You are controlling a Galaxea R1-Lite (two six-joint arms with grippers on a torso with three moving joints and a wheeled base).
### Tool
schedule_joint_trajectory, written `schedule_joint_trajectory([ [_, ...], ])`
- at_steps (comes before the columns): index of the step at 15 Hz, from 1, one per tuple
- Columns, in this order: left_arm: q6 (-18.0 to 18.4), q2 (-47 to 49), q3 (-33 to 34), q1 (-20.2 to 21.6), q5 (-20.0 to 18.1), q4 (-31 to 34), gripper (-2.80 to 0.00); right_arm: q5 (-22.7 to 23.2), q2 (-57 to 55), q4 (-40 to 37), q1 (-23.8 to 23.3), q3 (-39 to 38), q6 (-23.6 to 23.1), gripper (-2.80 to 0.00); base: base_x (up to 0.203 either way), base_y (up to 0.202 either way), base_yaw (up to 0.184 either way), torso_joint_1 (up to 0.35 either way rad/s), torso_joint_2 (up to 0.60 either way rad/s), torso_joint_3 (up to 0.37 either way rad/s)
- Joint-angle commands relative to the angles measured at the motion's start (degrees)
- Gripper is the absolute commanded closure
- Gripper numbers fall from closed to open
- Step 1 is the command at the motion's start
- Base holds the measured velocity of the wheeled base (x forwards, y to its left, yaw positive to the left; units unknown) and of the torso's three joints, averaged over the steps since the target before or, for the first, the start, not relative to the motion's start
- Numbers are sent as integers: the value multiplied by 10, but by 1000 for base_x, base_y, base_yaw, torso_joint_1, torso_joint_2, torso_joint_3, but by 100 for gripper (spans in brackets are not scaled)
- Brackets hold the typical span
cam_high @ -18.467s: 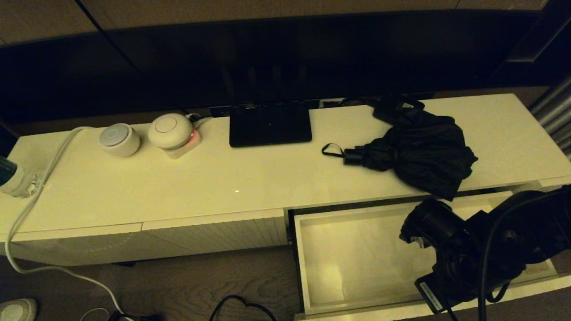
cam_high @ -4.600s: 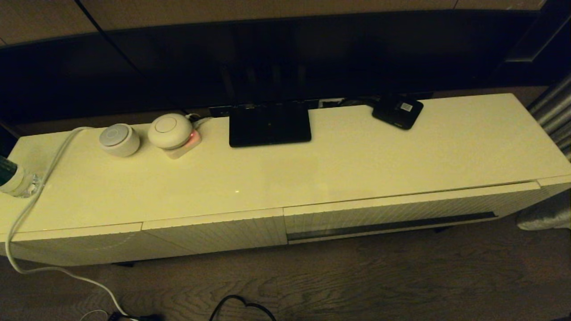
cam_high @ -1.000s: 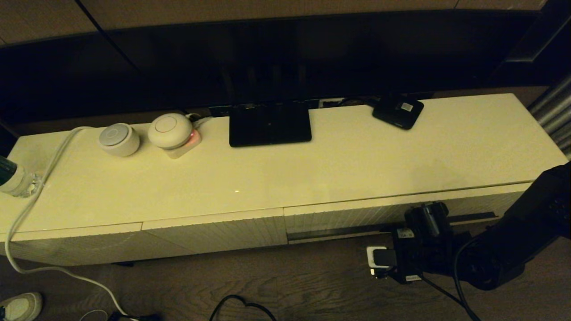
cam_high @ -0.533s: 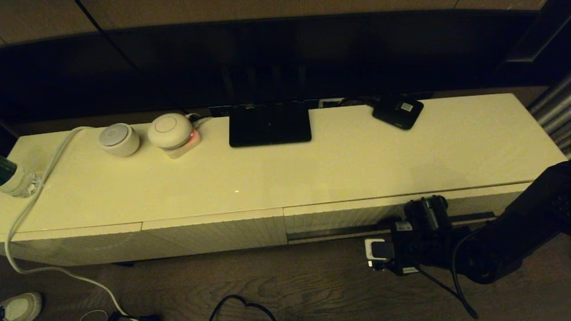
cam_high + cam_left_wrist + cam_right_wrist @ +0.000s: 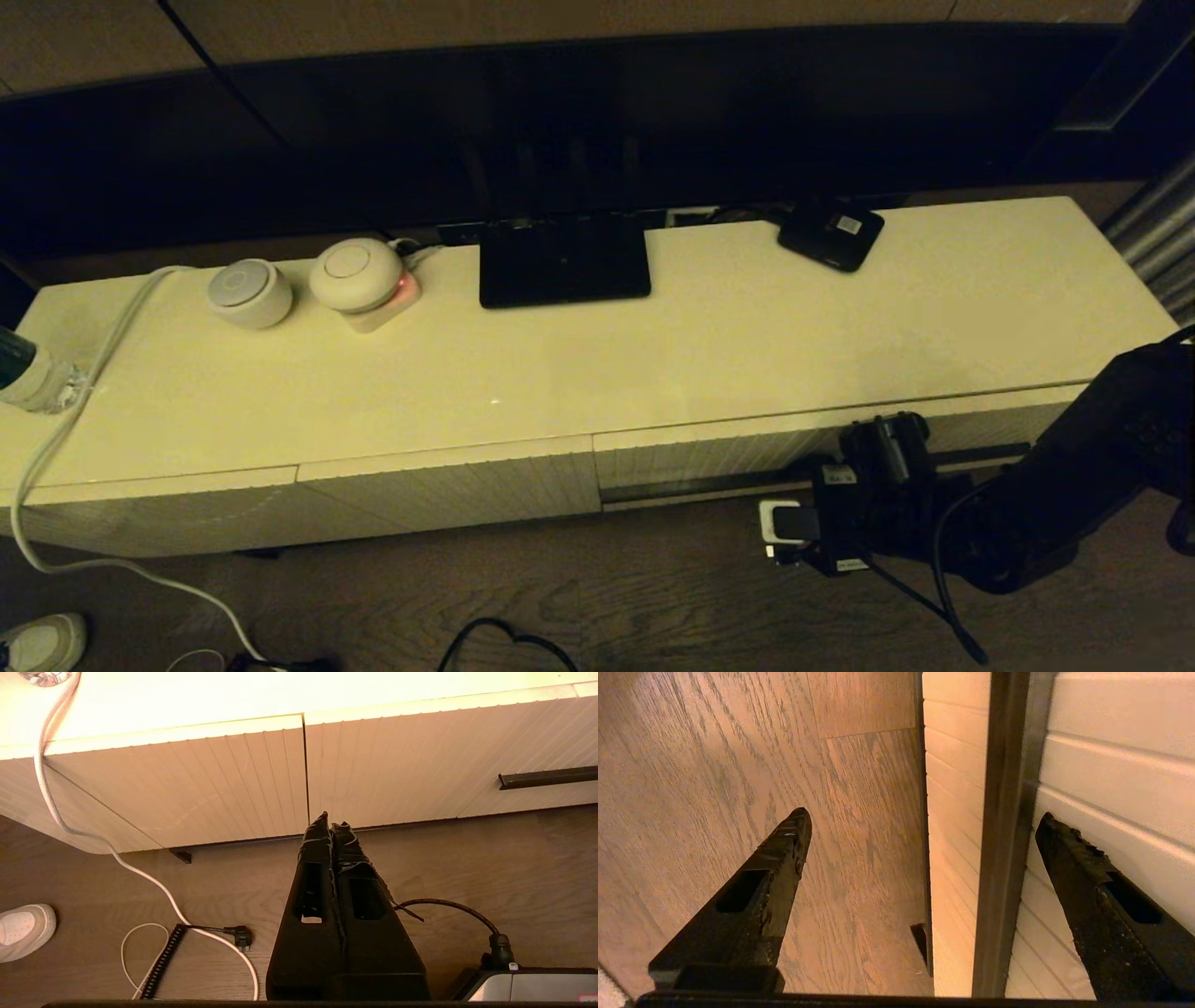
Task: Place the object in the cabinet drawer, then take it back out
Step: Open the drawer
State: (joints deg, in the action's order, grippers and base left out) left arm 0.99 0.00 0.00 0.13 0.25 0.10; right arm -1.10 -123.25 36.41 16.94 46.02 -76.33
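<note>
The cabinet drawer (image 5: 709, 453) is pushed fully in, its ribbed cream front flush with the cabinet. The black umbrella is out of view in every frame. My right gripper (image 5: 873, 457) is low in front of the drawer, at its long dark slot (image 5: 691, 485). In the right wrist view the right gripper (image 5: 924, 814) is open, one finger over the floor, the other against the ribbed front above the slot (image 5: 1004, 812). The slot sits between the fingers. My left gripper (image 5: 331, 819) is shut and empty, parked low before the narrower left panels.
On the cabinet top stand a flat black stand base (image 5: 564, 261), a small black box with a white label (image 5: 831, 233), two round white devices (image 5: 249, 291) and a bottle (image 5: 28, 378). A white cable (image 5: 56, 439) trails to the floor, near a shoe (image 5: 42, 642).
The drawer, open earlier with the umbrella on the cabinet top, is shut and the umbrella gone. In the last second my right gripper crept up closer to the slot.
</note>
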Motion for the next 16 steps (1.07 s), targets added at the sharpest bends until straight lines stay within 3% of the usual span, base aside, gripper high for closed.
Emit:
schedule_joint_trajectory([
  [1,0,0,2,0,0,0,0,0,-11,1,0,-2,-4,-280,0,0,0,0,0,0],
  [16,0,0,2,0,0,0,0,14,-8,2,2,-94,-5,-280,0,0,0,0,0,0],
])
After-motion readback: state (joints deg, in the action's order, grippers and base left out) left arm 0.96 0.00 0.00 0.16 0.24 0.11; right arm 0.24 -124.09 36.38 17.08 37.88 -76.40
